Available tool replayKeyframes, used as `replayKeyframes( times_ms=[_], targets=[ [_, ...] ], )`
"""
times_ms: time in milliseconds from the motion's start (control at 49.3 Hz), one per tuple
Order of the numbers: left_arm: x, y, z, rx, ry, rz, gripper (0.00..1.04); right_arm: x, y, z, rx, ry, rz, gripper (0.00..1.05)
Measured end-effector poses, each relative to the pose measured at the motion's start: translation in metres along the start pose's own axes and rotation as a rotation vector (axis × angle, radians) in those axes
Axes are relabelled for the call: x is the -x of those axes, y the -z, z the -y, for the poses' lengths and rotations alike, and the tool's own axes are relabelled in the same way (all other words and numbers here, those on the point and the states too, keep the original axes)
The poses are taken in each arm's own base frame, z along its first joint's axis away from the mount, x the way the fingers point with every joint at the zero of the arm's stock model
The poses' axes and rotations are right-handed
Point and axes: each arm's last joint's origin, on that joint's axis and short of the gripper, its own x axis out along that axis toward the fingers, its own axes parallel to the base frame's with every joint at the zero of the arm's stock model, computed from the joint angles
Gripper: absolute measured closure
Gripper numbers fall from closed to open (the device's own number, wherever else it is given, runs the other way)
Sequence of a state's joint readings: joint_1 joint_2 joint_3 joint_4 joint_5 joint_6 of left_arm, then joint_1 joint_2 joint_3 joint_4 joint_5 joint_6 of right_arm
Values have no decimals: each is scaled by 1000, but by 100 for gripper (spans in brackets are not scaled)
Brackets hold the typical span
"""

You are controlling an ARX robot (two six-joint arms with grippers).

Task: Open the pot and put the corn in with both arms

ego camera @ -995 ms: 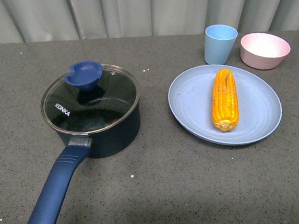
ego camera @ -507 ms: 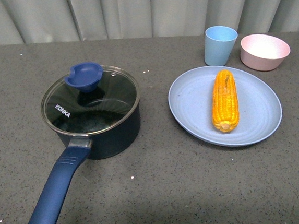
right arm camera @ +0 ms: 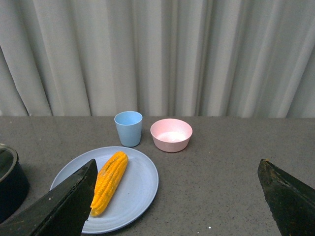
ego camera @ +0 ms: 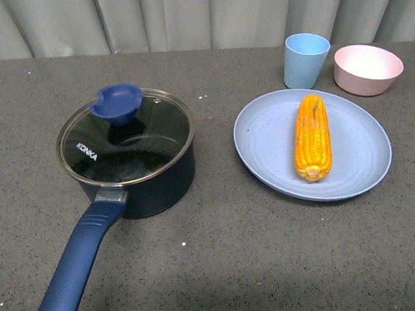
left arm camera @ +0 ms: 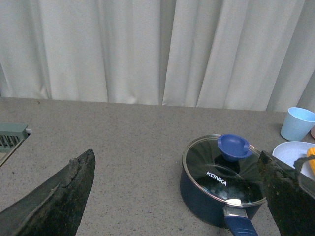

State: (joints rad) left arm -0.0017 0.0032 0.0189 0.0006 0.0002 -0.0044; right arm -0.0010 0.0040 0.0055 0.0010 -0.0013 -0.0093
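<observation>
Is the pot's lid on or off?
On. The glass lid sits flat across the rim of the pot, blue knob up.

Blue plate, blue cup, pink bowl

Nothing visible changes across the front view in the last second. The corn lies at the same angle and the same distance to the right of the pot as before, and the lid sits on the pot exactly as it did. At most the whole picture shifts by a hair, all things alike. The wrist views have no earlier pictures, so any change there cannot be told.
</observation>
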Motion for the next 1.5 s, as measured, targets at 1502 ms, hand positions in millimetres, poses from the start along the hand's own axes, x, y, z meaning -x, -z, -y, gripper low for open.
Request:
replayKeyframes(
  times_ms=[1502],
  targets=[
    [0,0,0,0,0,0,6,0,0,0,0,0,0,9]
  ],
)
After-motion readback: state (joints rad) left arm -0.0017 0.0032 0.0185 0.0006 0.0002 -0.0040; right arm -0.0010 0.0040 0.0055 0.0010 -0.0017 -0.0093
